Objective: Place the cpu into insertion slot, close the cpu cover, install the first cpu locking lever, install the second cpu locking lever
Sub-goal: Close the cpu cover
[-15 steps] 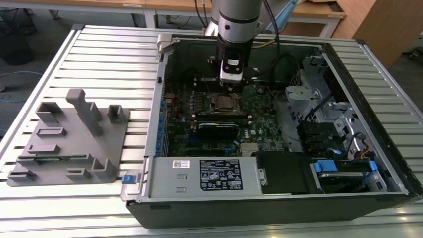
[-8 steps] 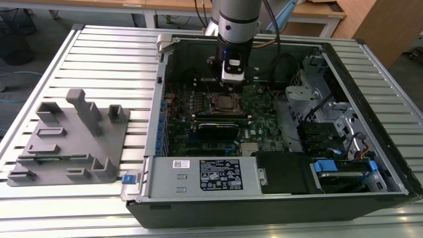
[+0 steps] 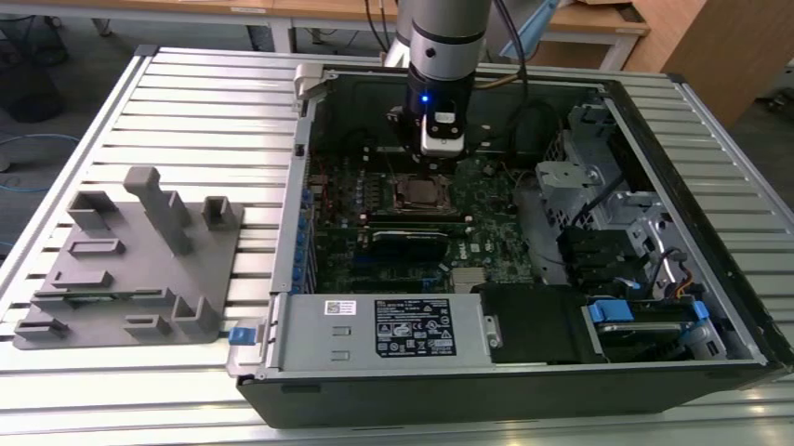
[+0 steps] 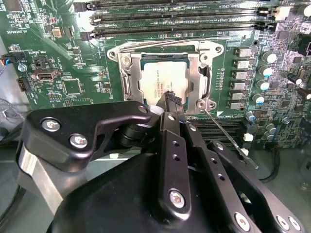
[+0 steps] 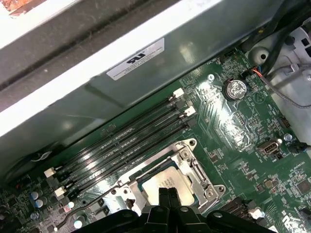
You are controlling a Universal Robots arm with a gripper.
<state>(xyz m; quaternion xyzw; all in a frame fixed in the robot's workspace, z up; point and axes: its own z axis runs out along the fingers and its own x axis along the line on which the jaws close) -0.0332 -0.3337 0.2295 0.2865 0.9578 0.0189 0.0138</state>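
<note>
I am seeing the cpu [image 4: 163, 80] sitting flat in the insertion slot [image 4: 165, 59], its pale metal top facing up, with the cpu cover [image 4: 128, 80] lying down around it so that the chip is showing through the square cut-out. The gripper [image 4: 170, 100] is poised at one edge of the chip, its jaws clenched together with nothing between them; I cannot tell whether the tips are touching the metal. A thin locking lever [image 4: 228, 138] is angling away from one corner of the cover across the green circuit board [image 4: 73, 63], its free end standing clear of the socket. Long black memory slots [image 5: 121, 145] are running alongside. In the exterior view the arm [image 3: 441, 56] is reaching straight down into the open computer case [image 3: 694, 186], which is lying on a slatted table [image 3: 186, 102], with a grey fixture [image 3: 125, 269] resting well apart toward the exterior view's left
</note>
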